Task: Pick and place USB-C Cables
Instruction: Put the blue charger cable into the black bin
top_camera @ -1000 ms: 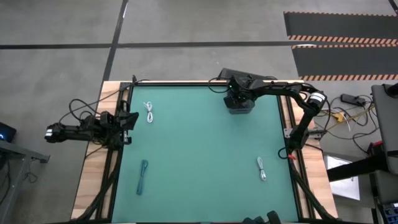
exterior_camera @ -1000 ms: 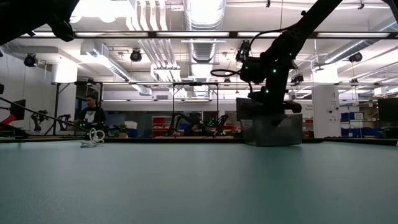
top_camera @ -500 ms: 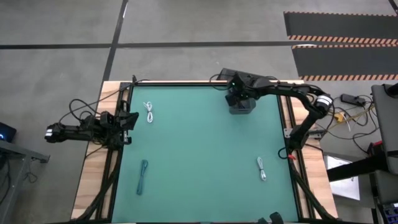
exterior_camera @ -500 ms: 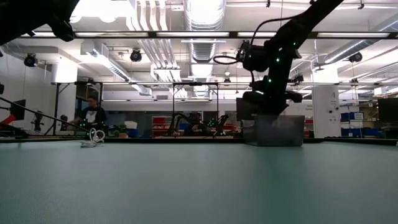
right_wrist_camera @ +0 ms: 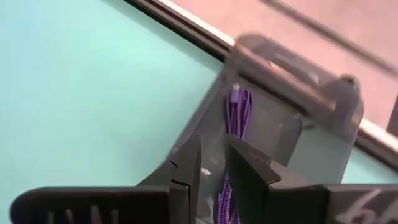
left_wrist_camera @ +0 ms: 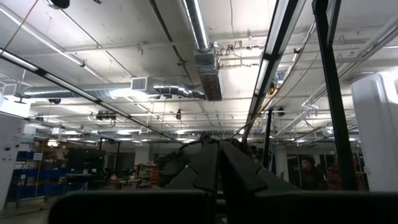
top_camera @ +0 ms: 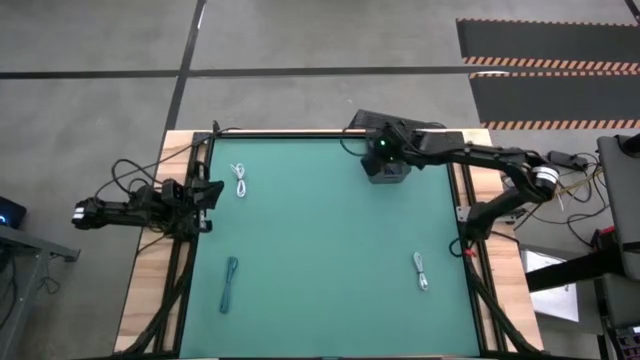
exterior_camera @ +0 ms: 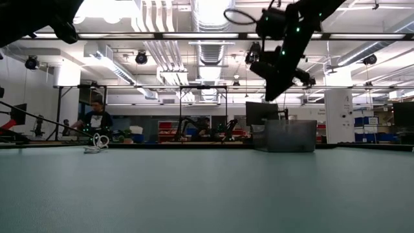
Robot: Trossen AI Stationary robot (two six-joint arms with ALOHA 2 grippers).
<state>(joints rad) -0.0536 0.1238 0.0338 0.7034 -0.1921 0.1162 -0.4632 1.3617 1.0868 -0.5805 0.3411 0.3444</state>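
The right gripper (top_camera: 384, 152) hangs above a small grey bin (top_camera: 388, 170) at the far edge of the green bench (top_camera: 330, 230), toward its right side. In the right wrist view its two dark fingers (right_wrist_camera: 186, 168) stand a narrow gap apart with nothing between them. Just past the fingertips, down inside the bin (right_wrist_camera: 292, 124), a purple cable (right_wrist_camera: 236, 112) lies in a stretched bundle, clear of the fingers. In the low view the gripper (exterior_camera: 275, 74) is well above the bin (exterior_camera: 283, 135).

Three more cables lie on the bench, well apart from that gripper: a white cable (top_camera: 240, 181) near the far left corner, a teal-blue cable (top_camera: 230, 283) near the front left, and a light grey cable (top_camera: 421, 271) near the front right. The white cable (exterior_camera: 98, 142) also shows in the low view at far left.

The left gripper (top_camera: 205, 192) waits at the left edge of the bench, raised high and well away from the white cable, its fingers (left_wrist_camera: 205, 168) pressed together and empty.
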